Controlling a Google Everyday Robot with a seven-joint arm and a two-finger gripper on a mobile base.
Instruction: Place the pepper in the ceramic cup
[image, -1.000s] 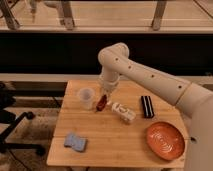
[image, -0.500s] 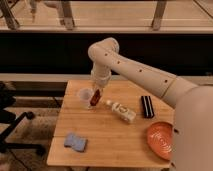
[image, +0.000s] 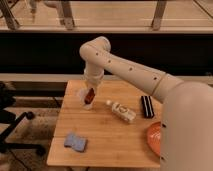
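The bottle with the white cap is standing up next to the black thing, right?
No. In the camera view the bottle lies on its side, not standing up, next to the black thing. The gripper is at the ceramic cup, with the pepper there.

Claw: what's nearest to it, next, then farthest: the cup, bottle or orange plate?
The claw, holding the pepper, hangs over the table's back corner.
1. ceramic cup, just beneath.
2. bottle, mid-table.
3. orange plate, front edge, picture's right.

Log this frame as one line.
gripper: above ceramic cup, shut on pepper | pepper: at ceramic cup mouth, not yet released | ceramic cup: upright on table
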